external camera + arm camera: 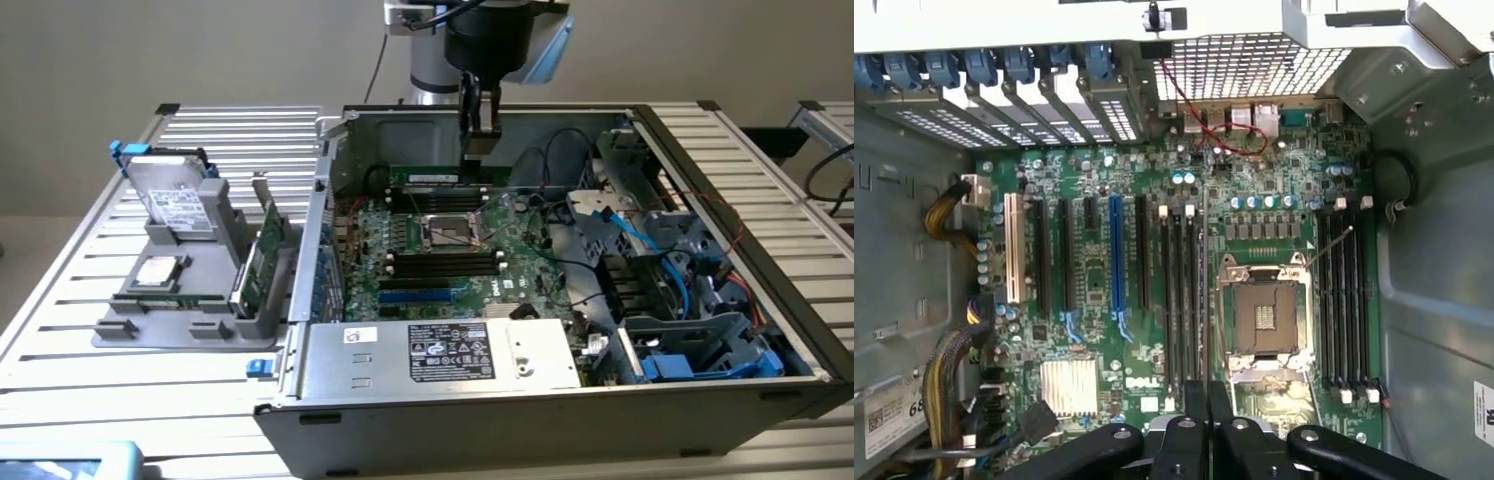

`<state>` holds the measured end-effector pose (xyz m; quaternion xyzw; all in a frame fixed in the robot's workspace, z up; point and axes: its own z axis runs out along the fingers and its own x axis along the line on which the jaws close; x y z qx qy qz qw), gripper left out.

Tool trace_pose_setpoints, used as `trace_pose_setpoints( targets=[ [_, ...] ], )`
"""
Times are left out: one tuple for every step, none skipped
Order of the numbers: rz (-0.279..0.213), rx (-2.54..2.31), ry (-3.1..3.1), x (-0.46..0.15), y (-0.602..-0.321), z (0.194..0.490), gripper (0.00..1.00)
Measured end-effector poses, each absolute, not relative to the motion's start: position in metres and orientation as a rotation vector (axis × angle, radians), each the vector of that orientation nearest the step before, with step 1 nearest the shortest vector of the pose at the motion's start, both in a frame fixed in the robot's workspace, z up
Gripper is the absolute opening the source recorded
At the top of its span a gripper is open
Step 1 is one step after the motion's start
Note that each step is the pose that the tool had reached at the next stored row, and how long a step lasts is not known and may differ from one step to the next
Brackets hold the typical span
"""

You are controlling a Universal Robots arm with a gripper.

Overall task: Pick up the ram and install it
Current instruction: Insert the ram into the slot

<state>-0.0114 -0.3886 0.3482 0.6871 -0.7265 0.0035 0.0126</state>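
Ram (441,177), a thin green strip, is held on edge above the memory slots on the far side of the empty processor socket (450,232), inside the open computer case (727,160). Directly above it, the gripper (479,155) points straight down, its fingers drawn together, tips right at the strip's top edge. They pinch it. A grey rack (187,320) of spare parts sits at the exterior view's left.

I record a plain pale wall (187,60) behind the station, evenly lit, a slatted metal counter (80,300) carrying the work, a second counter (830,118) at the exterior view's right edge, and pale floor (24,250) at its left.
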Motion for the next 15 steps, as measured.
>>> trace_pose_setpoints(
  targets=[
    [0.013, 2.140, -2.263, -0.011, -0.388, 0.346, 0.12],
    [0.016, 2.139, -2.262, -0.011, -0.388, 0.345, 0.12],
    [0.018, 2.139, -2.261, -0.011, -0.388, 0.343, 0.12],
    [0.019, 2.138, -2.260, -0.011, -0.388, 0.342, 0.12],
    [0.021, 2.137, -2.259, -0.011, -0.388, 0.340, 0.12],
    [0.024, 2.136, -2.259, -0.011, -0.387, 0.338, 0.12],
    [0.027, 2.135, -2.257, -0.011, -0.387, 0.337, 0.12],
    [0.030, 2.133, -2.256, -0.011, -0.387, 0.336, 0.12],
    [0.032, 2.132, -2.255, -0.011, -0.387, 0.335, 0.12],
    [0.032, 2.132, -2.255, -0.011, -0.387, 0.334, 0.12],
    [0.032, 2.133, -2.255, -0.011, -0.387, 0.333, 0.12],
    [0.032, 2.132, -2.254, -0.011, -0.387, 0.333, 0.12],
    [0.032, 2.132, -2.255, -0.011, -0.387, 0.333, 0.12],
    [0.032, 2.132, -2.255, -0.011, -0.387, 0.333, 0.12],
    [0.032, 2.132, -2.255, -0.011, -0.387, 0.333, 0.12]
  ],
)
